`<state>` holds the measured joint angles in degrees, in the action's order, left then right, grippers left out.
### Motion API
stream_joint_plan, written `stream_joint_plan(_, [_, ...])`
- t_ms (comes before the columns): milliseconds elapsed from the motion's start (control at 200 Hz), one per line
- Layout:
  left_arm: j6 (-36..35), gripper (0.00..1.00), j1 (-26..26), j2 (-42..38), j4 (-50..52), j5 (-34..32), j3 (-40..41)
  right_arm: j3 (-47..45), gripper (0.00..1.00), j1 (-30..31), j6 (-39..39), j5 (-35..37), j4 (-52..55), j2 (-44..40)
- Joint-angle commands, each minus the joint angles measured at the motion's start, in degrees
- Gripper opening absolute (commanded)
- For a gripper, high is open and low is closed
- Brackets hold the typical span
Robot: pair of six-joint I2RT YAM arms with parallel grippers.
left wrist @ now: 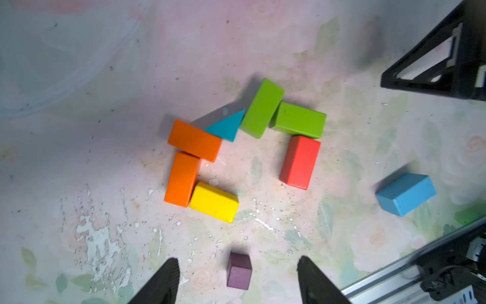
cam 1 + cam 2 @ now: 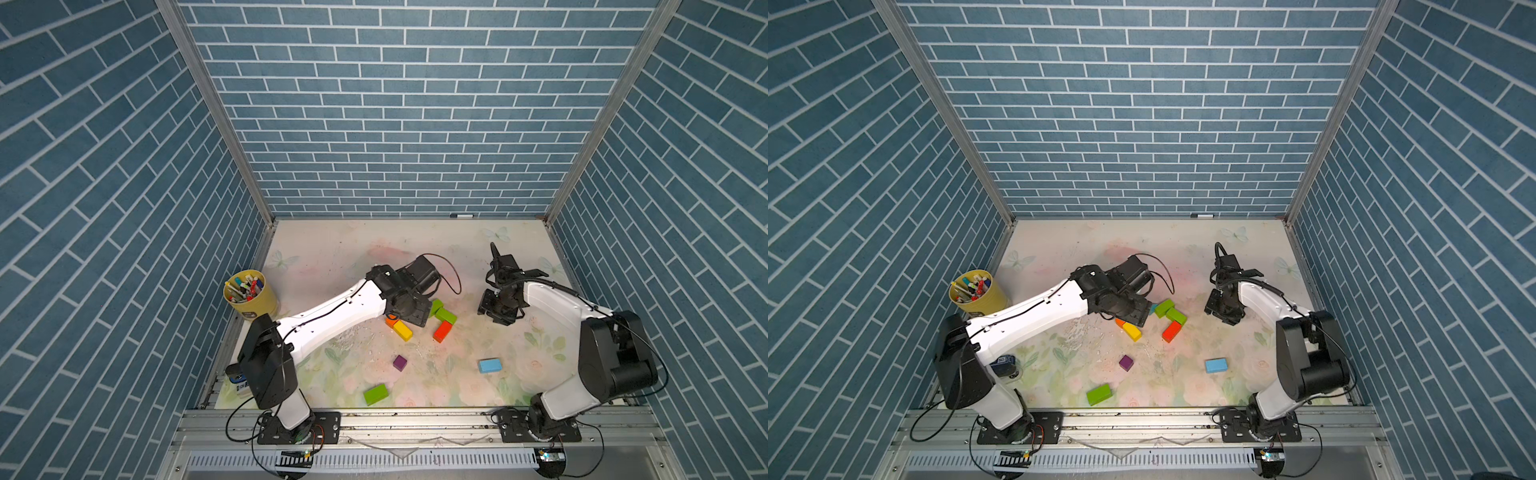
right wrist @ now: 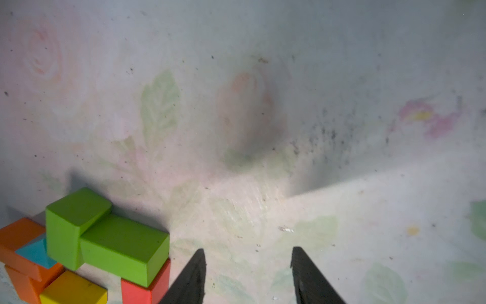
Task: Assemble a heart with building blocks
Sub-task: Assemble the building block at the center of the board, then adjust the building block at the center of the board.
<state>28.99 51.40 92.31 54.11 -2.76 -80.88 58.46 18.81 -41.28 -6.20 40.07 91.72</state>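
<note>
A partial heart outline lies mid-table: two orange bricks (image 1: 194, 140), a yellow brick (image 1: 213, 202), the teal triangle (image 1: 226, 127), two green bricks (image 1: 261, 108) and a red brick (image 1: 299, 162). Its lower end is a gap. The purple cube (image 1: 238, 271) sits loose below that gap, on the table under my open left gripper (image 1: 236, 260), which hovers above it. A light-blue brick (image 2: 489, 365) and a third green brick (image 2: 376, 394) lie apart near the front. My right gripper (image 3: 248, 250) stands open and empty to the right of the green and red bricks.
A yellow cup of marker pens (image 2: 249, 295) stands at the left edge. A blue-and-white gadget (image 2: 239, 380) lies behind the left arm's base. A pen (image 2: 461, 216) rests along the back wall. The aluminium rail (image 2: 415, 419) borders the front.
</note>
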Motion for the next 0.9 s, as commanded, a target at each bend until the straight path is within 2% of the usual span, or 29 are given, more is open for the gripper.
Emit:
stream_joint_plan(0, [2.92, 0.74, -1.64, -2.79, 0.15, -0.41, 5.21, 3.75, 0.56, 2.79, 2.07, 3.42, 1.82, 3.28])
stream_joint_plan(180, [5.13, 0.74, -4.17, -7.75, -1.74, 0.83, 12.94, 6.10, 0.56, 5.67, 2.78, 5.40, 2.59, 6.81])
stream_joint_plan(420, [5.21, 0.75, -5.16, -10.12, -2.16, 1.08, 18.21, 8.39, 0.56, 8.73, 4.10, 5.66, 2.75, 10.52])
stream_joint_plan(895, [4.56, 0.76, -5.36, -9.06, -3.40, 2.61, 21.03, 9.66, 0.56, 11.84, 5.33, 6.83, 3.65, 11.87])
